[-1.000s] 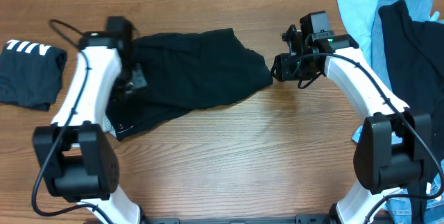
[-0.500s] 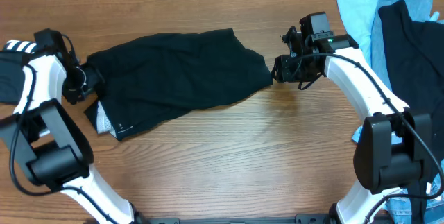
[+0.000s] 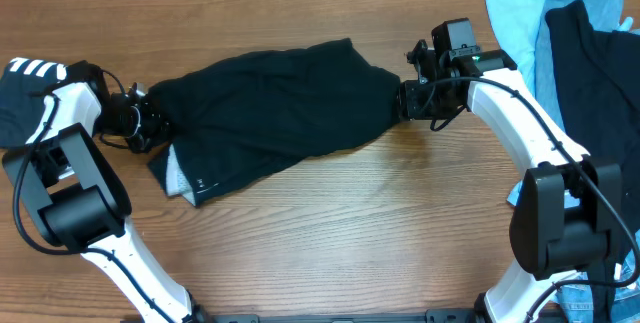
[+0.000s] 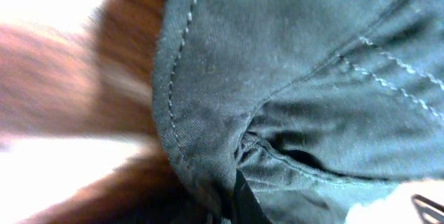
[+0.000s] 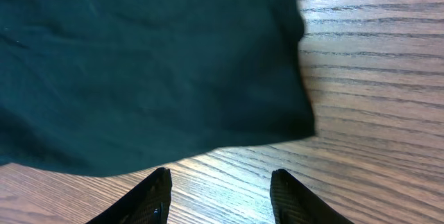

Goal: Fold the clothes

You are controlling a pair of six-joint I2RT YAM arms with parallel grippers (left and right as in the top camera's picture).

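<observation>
Black garments: three: spread tee, folded tee, piled tee. Light-blue garments: two. Arms: two.

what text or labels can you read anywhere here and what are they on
White print on the folded black garment, far left: partly covered, only slanted white bars show, not readable.
Pale patch at the lower left corner of the black tee: too small to read.
No other text in any view.

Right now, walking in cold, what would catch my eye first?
A black garment sprawls across the middle of the wooden table, between the left arm and right arm. A heap of light blue and black clothes fills the far right corner.
</observation>
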